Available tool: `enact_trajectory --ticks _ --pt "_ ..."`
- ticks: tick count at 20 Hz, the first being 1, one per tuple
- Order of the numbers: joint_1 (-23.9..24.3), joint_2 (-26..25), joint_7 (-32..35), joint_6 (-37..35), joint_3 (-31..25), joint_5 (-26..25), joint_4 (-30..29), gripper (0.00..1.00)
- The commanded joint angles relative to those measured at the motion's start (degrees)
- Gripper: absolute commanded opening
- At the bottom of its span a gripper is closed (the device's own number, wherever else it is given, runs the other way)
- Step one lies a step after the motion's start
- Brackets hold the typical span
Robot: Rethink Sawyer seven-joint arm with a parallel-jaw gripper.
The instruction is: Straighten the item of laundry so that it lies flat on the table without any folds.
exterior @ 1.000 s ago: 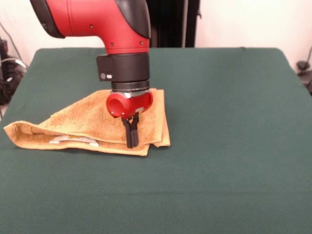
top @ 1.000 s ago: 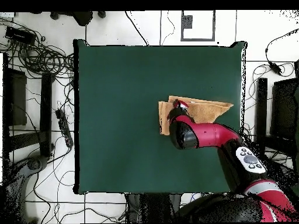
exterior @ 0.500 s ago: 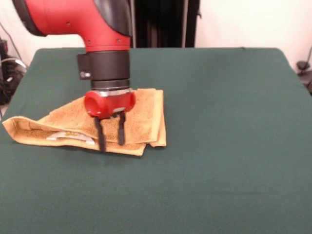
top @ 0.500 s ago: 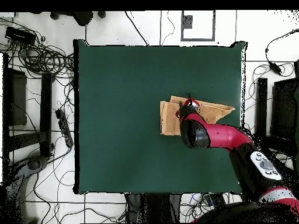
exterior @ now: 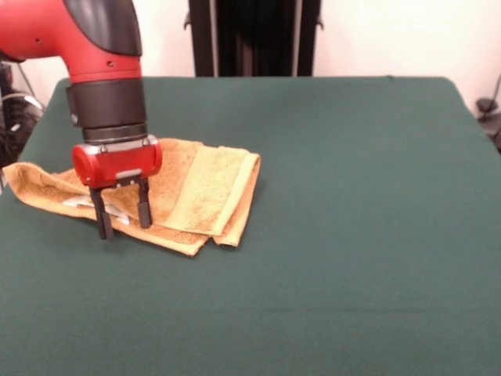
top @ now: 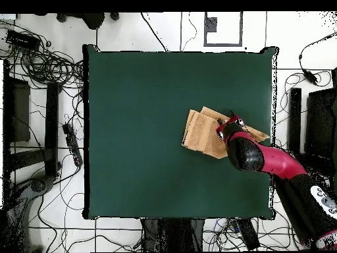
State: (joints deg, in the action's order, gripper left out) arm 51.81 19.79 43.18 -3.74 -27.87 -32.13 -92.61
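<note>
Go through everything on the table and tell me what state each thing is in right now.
towel: folded over itself in layers, not flat, lying near a table edge.
gripper: open, fingers down at the towel, holding nothing.
table: green surface, bearing the towel only.

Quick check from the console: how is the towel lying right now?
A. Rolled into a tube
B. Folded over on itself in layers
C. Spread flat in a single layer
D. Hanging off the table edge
B: the towel lies on the table with a paler banded flap doubled over the layer beneath, its stacked edges showing at the front corner, while the gripper stands with open jaws at the middle of its front edge.
</note>
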Motion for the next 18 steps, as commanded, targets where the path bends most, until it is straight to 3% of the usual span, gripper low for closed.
enact_trajectory --ticks 1,18 --pt "-0.8 -5.1 2.7 -8.9 -5.8 -0.6 -3.2 1.0" --pt "-2.0 0.1 5.8 -9.2 -5.6 0.3 -7.2 1.0"
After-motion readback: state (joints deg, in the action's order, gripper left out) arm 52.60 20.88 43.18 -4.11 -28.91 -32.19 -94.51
